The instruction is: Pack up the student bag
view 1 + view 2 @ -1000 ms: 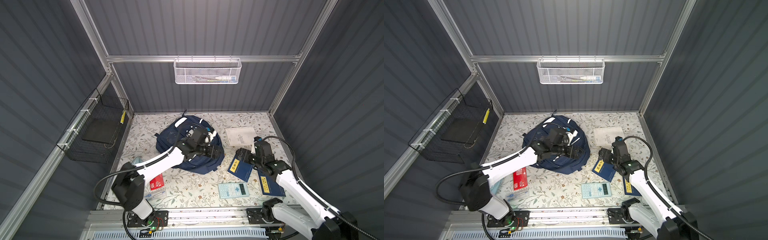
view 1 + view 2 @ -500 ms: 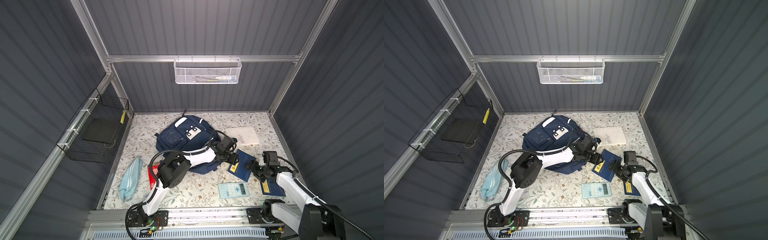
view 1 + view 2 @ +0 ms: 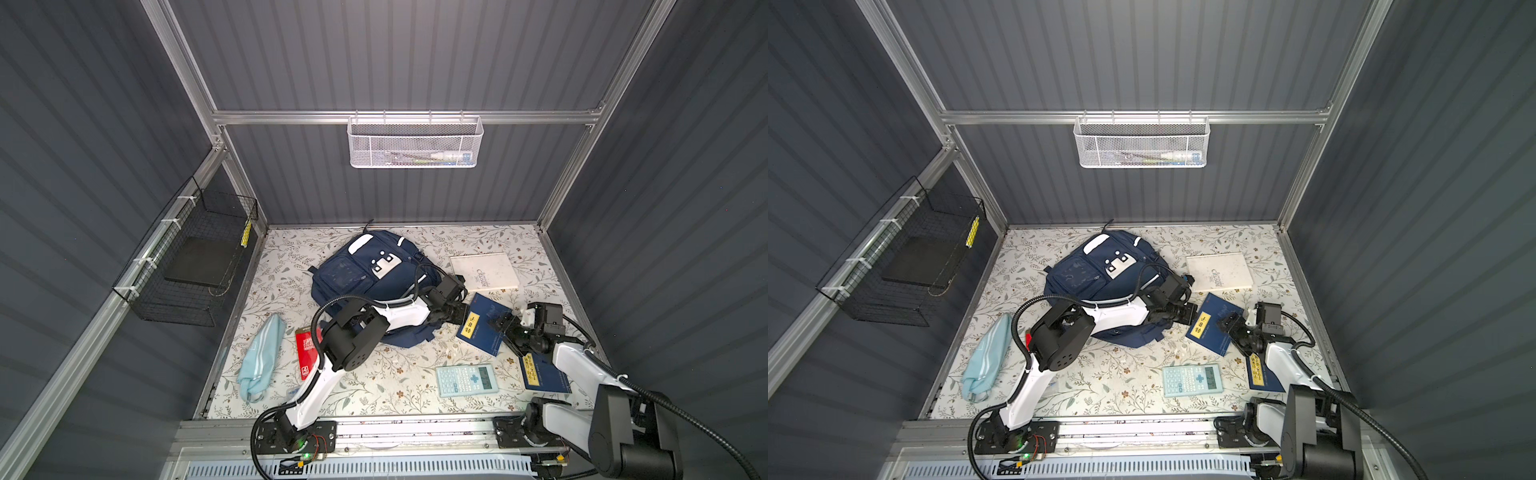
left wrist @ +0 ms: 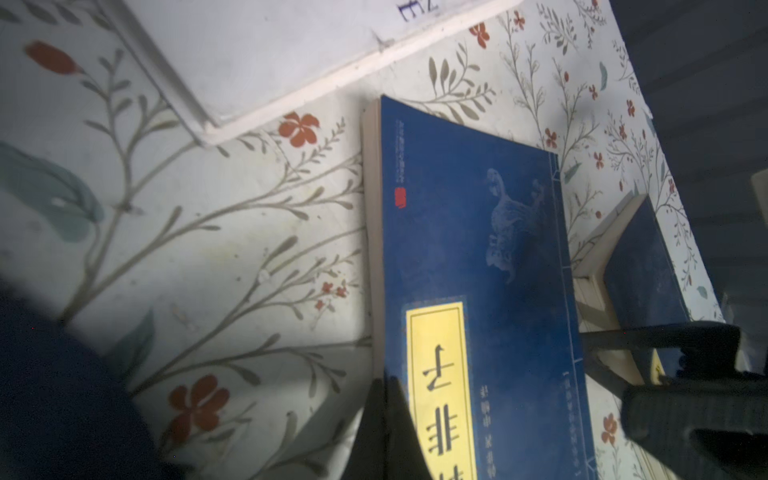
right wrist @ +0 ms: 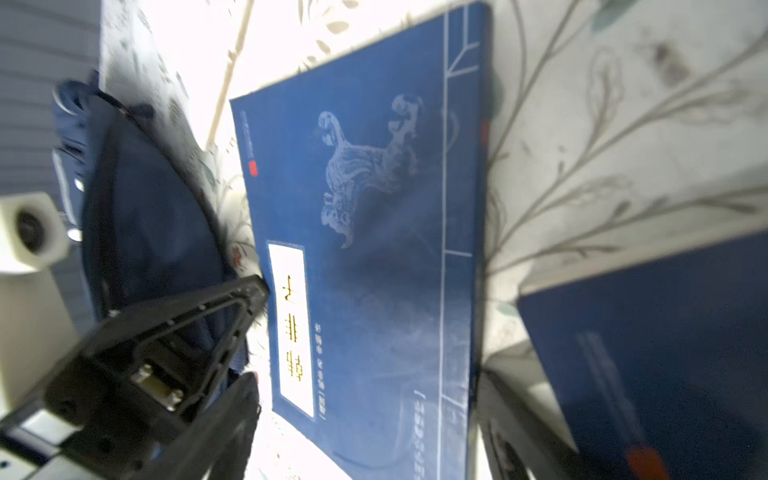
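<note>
Swinging off the large navy blue fabric backpack [image 3: 357, 274], the left gripper [image 3: 459, 318] has crossed to the dark blue paperback with a yellow label [image 3: 482, 320] and snapped shut at its edge. Is it pinching the cover? Can't tell. The backpack lies mid-way back on the floral tabletop [image 3: 291, 270], its near end under the left arm [image 3: 399, 316]. White mesh basket [image 3: 382, 139] on the back rail: pens [image 3: 449, 156], blurry through the mesh. Black wire basket [image 3: 174, 307] on the left wall: a dark flat slab [image 3: 203, 264]. A second blue book [image 3: 544, 374] is half hidden beneath the right arm [image 3: 582, 370]. And the right gripper [image 3: 503, 328] sits low at the paperback's opposite edge, jaws spread wide astride it.
</note>
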Controlling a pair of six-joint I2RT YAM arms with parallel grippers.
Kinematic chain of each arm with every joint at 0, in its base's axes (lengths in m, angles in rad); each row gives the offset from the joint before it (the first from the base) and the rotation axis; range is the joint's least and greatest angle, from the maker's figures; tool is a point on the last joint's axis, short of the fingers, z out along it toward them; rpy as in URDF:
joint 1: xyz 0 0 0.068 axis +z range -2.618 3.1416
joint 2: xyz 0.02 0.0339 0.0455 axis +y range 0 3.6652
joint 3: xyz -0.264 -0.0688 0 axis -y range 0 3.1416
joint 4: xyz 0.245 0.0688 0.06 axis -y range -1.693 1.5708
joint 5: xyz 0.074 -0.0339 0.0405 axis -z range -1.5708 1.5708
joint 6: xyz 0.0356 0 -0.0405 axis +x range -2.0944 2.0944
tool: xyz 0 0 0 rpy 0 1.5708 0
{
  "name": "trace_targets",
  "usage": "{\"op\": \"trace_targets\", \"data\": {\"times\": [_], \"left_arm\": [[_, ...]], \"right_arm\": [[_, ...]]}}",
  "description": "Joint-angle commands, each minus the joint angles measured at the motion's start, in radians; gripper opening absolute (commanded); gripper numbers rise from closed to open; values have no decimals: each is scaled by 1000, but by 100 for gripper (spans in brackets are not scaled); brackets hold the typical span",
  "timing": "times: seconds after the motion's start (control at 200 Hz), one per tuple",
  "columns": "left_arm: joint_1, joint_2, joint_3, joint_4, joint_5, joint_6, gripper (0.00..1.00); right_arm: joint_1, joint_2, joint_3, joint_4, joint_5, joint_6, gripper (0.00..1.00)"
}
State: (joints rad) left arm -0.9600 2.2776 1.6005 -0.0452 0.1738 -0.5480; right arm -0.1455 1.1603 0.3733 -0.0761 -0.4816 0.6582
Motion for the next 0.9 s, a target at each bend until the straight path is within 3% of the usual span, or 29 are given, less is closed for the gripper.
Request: {"op": "trace_targets", "data": {"times": [0.0,0.165,0.295,0.41,0.52,0.645,0.755,0.785,0.896], "left_arm": [[-34,51,-83,-34,49,-43,0],[-43,26,-145,24,64,-75,0],[-51,13,-153,50,101,-91,0],[-62,-33,-177,67,100,-104,3],[-62,-82,-224,80,99,-109,4],[-62,-90,-236,80,84,-107,4],[-62,-92,-220,80,86,-104,4],[-62,-101,-216,81,87,-104,5],[-62,-166,-149,18,69,-61,22]], "right_arm": [[9,21,-104,188,-198,85,82],[10,-34,-91,169,-201,64,69],[9,-82,-112,234,-285,79,64],[7,-94,-119,243,-292,77,58],[9,-135,-116,185,-232,62,39],[9,-126,-101,129,-199,30,34],[8,-142,-82,56,-165,-14,7],[8,-156,-76,30,-152,-22,0],[7,-241,-45,-56,-121,-41,0]]}}
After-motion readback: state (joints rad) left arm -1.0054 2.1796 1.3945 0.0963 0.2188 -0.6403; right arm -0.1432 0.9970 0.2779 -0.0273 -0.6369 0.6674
